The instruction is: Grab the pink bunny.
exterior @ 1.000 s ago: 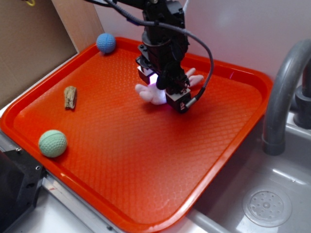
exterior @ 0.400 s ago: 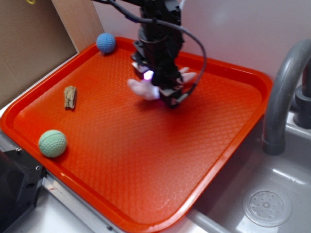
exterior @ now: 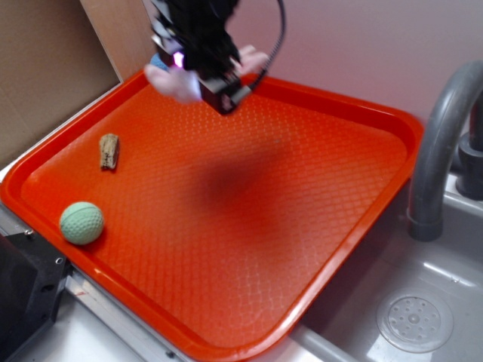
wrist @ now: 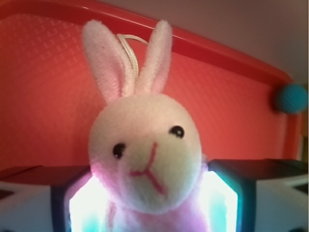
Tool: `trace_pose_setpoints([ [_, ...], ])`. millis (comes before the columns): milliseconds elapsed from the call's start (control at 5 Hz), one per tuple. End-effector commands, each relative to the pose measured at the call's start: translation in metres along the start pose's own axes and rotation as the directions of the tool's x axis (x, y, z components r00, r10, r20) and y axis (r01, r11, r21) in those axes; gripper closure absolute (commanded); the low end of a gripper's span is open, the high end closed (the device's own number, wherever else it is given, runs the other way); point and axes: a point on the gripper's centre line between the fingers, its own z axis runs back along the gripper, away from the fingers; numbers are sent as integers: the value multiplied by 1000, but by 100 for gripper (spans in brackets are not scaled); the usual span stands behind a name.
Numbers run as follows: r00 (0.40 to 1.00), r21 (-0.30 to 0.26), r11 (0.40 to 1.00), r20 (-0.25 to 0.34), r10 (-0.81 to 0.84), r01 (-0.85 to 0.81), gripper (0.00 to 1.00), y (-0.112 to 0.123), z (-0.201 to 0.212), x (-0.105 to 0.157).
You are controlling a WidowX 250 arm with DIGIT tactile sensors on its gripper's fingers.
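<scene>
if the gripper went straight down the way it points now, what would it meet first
Likely bare tray floor near the far rim. The gripper, shut on the pink bunny, hangs above that spot; the blue ball lies off to one side. Depth is unclear.

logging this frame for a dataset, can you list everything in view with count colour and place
pink bunny: 1, pale pink with whitish face, clamped between the gripper's fingers, lifted above the tray's far left corner
tray: 1, orange-red, fills most of the exterior view
green ball: 1, pale green, dimpled, near left corner of the tray
blue ball: 1, blue, by the tray's far rim, mostly hidden behind the gripper in the exterior view
wood scrap: 1, brown, left part of the tray
faucet: 1, grey, right of the tray
sink: 1, grey, lower right
gripper: 1, black, raised over the far left of the tray
</scene>
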Motion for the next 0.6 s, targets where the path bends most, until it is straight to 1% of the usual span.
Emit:
trace_pose_setpoints([
  [0, 996, -78, 994, 48, 79, -75, 100, 20, 68, -28],
  [200, 987, -123, 983, 68, 147, -138, 100, 33, 73, -37],
  [400, 993, -161, 983, 59, 103, -92, 100, 32, 70, -31],
])
